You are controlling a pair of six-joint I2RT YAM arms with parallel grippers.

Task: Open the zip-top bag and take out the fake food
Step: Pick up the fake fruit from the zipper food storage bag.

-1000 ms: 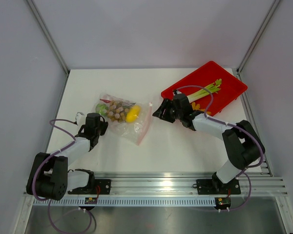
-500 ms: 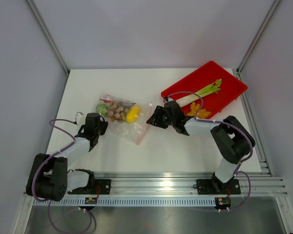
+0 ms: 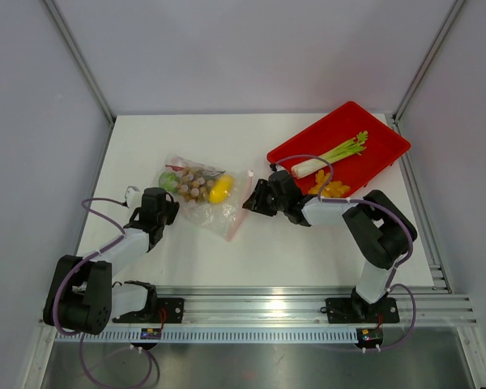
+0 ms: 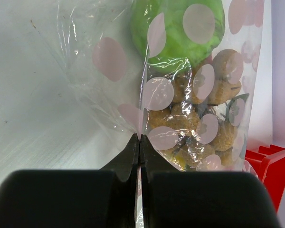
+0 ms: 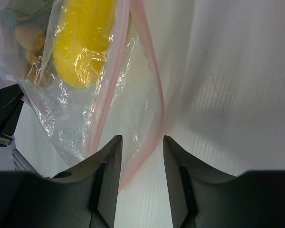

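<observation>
So the zip-top bag (image 3: 201, 193) is lying on the white table (image 3: 308, 251), left of centre, with its pink zip strip (image 5: 154, 90) along the right side. The left gripper (image 4: 138, 142) is clamped tight on the bag's left edge, with a fold of clear plastic pinched between the fingers. The right gripper (image 5: 140, 142) is down at the zip side with its fingers (image 5: 109, 161) partly apart. The pink strip runs into the gap between them and nothing is grabbed. Inside the bag there's a green round fruit (image 4: 180, 28), a bunch of small tan balls (image 4: 213, 90) and a yellow piece (image 5: 83, 42) closest to the zip. Over in the red tray (image 3: 381, 130) at the far right lie the celery stalk (image 3: 340, 151) and some orange pieces (image 3: 332, 189).
</observation>
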